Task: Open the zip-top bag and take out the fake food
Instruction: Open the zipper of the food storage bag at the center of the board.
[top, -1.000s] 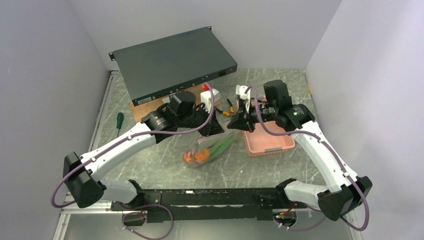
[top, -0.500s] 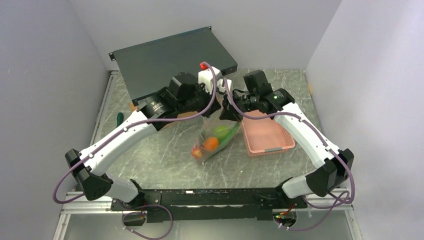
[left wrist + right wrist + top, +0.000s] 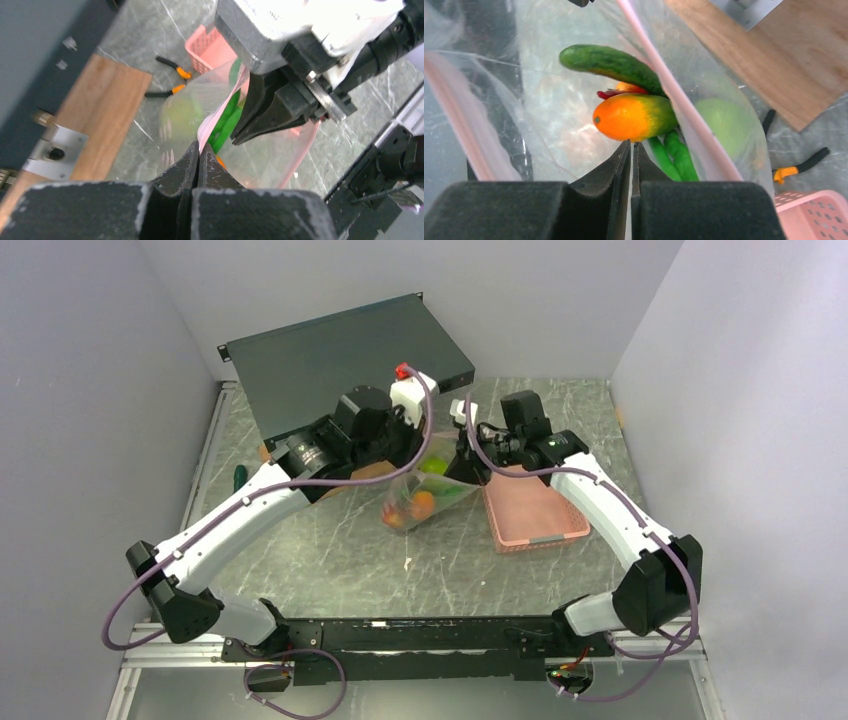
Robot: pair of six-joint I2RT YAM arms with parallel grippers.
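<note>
Counting big to small: two arms, the left arm [image 3: 240, 515] and the right arm [image 3: 610, 505], meet over the middle of the table [image 3: 330, 560]. There's one dark flat rack unit [image 3: 330, 365] at 11 o'clock, with one wooden board [image 3: 107, 115] along its near edge. One pink basket [image 3: 535, 515] sits at 3 o'clock of the bag. One zip-top bag [image 3: 425, 495] hangs off the table between the two grippers, just past centre toward 12. There's also one pair of orange-handled pliers [image 3: 177, 89] between the board and the basket, and one green-handled screwdriver [image 3: 238, 480] at 9 o'clock near the left wall.

The fake food [image 3: 420, 502] is all inside the bag. I count one orange-green mango [image 3: 634, 117], one dark green cucumber-looking piece [image 3: 611, 64], one pale green apple [image 3: 724, 122], two thin green pods [image 3: 679, 155] and a red bit [image 3: 608, 93].

The left gripper [image 3: 199, 150] is clamped tight on the bag's pink zip strip. The right gripper [image 3: 630, 147] has its fingers almost together with just a sliver between. I can't tell if any film is pinched in there.

The surface is a grey-green marbled slab, with plain pale walls [image 3: 90, 390] on three sides.

The apple is a blur behind the film and the red bit is mostly tucked behind the mango. From above the right arm hides the pliers, so they only show in the wrist views.
</note>
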